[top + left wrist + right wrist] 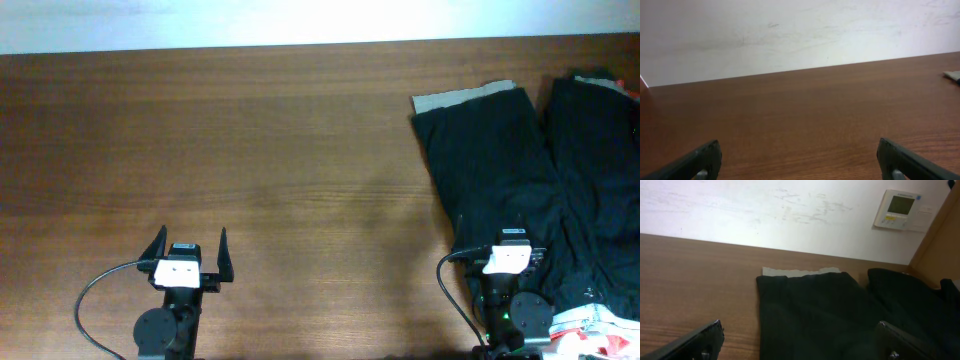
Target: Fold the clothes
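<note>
Black shorts [500,160] lie spread flat at the right of the table [250,150], pale waistband lining at the far end. Left gripper [191,242]: jaws wide, over bare wood, well apart from them. Right gripper [800,347]: jaws wide, empty, over the fabric. Risk: you pinch only the top layer, or snag the red-and-white item [590,325] beside the right arm.
</note>
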Controlling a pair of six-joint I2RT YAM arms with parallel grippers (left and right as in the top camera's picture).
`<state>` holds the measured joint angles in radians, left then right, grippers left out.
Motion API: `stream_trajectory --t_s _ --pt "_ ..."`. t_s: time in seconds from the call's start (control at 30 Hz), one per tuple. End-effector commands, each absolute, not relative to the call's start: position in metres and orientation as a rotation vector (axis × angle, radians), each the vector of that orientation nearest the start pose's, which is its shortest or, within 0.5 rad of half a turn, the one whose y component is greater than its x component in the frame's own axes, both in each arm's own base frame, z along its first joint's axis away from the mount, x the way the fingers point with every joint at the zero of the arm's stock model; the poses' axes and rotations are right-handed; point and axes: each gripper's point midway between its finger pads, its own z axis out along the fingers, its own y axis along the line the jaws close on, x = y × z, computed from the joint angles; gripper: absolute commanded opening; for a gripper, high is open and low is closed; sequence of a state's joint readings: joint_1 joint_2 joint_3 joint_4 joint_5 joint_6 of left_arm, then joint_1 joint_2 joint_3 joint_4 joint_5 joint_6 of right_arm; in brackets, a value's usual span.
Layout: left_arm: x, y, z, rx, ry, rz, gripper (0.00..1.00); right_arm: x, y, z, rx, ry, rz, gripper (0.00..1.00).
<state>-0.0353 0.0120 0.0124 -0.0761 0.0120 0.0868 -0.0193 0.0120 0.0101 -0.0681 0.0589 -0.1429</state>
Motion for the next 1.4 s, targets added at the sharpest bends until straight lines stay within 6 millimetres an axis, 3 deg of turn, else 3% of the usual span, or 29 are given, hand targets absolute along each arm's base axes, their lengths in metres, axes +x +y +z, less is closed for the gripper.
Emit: stream_trajectory --t_s 0.0,0.1,0.2,0.47,0.63,0.8,0.93,1.1,1.23,1.37 --pt "0.246 -0.013 0.155 0.135 1.649 0.029 0.99 0.246 -0.017 0.156 -0.057 1.649 -0.182 0.99" --pt "0.246 -0.013 0.155 0.136 1.649 0.031 0.99 0.246 -0.016 0.156 -0.057 1.649 -0.181 0.99" --pt "0.246 0.0 0.156 0.084 1.652 0.097 0.99 0.245 -0.024 0.157 -0.028 1.647 -0.225 0.99" --pt "0.246 0.001 0.157 0.08 1.647 0.102 0.99 0.245 -0.025 0.157 -0.026 1.647 -0.226 0.99" --pt "0.246 -0.006 0.159 0.101 1.639 0.063 0.99 0.246 -0.012 0.157 0.075 1.643 -0.019 0.99" --pt "0.245 -0.006 0.177 0.095 1.618 0.058 0.99 0.243 -0.012 0.168 0.081 1.653 -0.014 0.99" --pt "0.249 -0.006 0.182 0.097 1.717 0.054 0.99 0.244 -0.013 0.174 0.086 1.741 -0.019 0.99" --pt "0.276 -0.009 0.19 0.117 1.883 0.041 0.99 0.265 -0.013 0.187 0.09 1.9 -0.023 0.99" --pt "0.305 -0.027 0.192 0.189 2.01 -0.063 0.99 0.293 -0.014 0.187 0.094 2.135 -0.027 0.99" --pt "0.324 -0.029 0.172 0.196 2.192 -0.081 0.99 0.327 -0.015 0.178 0.099 2.385 -0.032 0.99"
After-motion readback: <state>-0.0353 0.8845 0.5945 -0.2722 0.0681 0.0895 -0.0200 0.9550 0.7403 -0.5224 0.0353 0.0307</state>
